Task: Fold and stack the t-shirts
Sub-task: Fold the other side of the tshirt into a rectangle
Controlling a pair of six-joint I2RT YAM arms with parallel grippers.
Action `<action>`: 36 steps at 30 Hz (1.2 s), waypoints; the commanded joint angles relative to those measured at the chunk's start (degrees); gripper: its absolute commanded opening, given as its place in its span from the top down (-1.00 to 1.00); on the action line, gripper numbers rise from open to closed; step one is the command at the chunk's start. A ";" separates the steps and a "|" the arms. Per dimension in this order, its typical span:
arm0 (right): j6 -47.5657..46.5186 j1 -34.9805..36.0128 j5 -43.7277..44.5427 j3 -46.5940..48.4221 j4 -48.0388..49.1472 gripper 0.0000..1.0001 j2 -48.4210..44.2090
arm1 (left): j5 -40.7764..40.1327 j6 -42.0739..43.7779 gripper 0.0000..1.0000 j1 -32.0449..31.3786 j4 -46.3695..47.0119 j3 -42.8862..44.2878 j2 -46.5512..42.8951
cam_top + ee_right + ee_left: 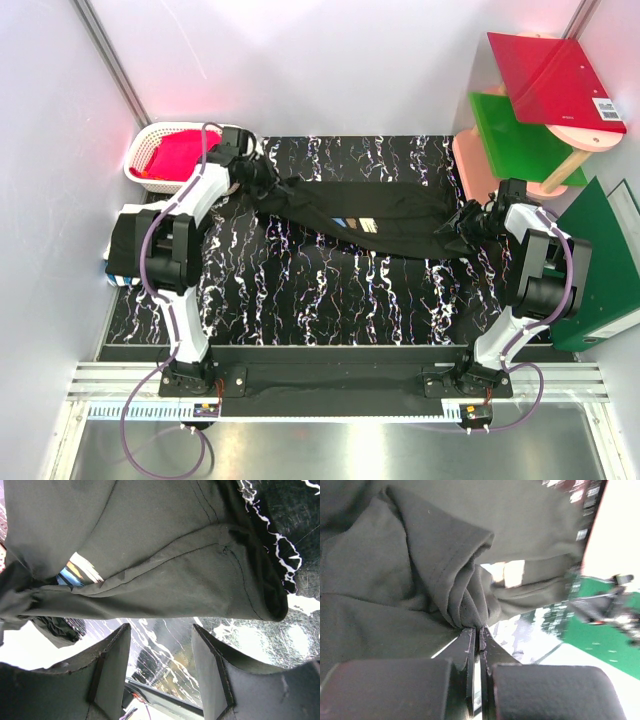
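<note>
A black t-shirt [385, 215] hangs stretched across the far half of the marbled black table [330, 300]; a bit of its blue and orange print [355, 224] shows. My left gripper [262, 182] is shut on a bunched fold of the t-shirt's left end, which fills the left wrist view [420, 565] above the closed gripper [479, 628]. My right gripper [468, 226] is at the t-shirt's right end. In the right wrist view this gripper [161, 627] is open; the hemmed fabric [165, 560] lies just past the fingertips [120, 632], with nothing between the jaws.
A white basket [150, 140] with red cloth stands at the back left. A flat black bundle [128, 245] lies at the table's left edge beside the left arm. Red [555, 75], green [520, 140] and dark green [600, 270] boards crowd the right side.
</note>
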 commanded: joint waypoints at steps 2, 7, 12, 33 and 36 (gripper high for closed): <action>-1.09 -0.12 -1.58 1.07 0.74 -0.20 -0.21 | 10.26 -8.77 0.98 0.49 7.87 4.50 4.12; -1.00 -0.20 -1.85 1.25 0.74 -0.20 0.32 | 8.09 -6.24 0.80 0.66 2.54 -0.75 1.67; -0.74 -0.20 -2.37 2.04 0.83 -0.20 1.55 | 5.89 -3.16 0.83 1.19 -2.04 -10.60 -4.73; -1.09 -0.20 -3.52 6.00 -0.14 -0.21 6.47 | -1.14 7.12 -0.71 -0.39 -15.85 -15.11 -11.88; -1.09 -0.20 -3.69 6.43 -0.32 -0.22 6.56 | -1.49 8.44 -0.04 -0.48 -15.85 -11.86 -7.93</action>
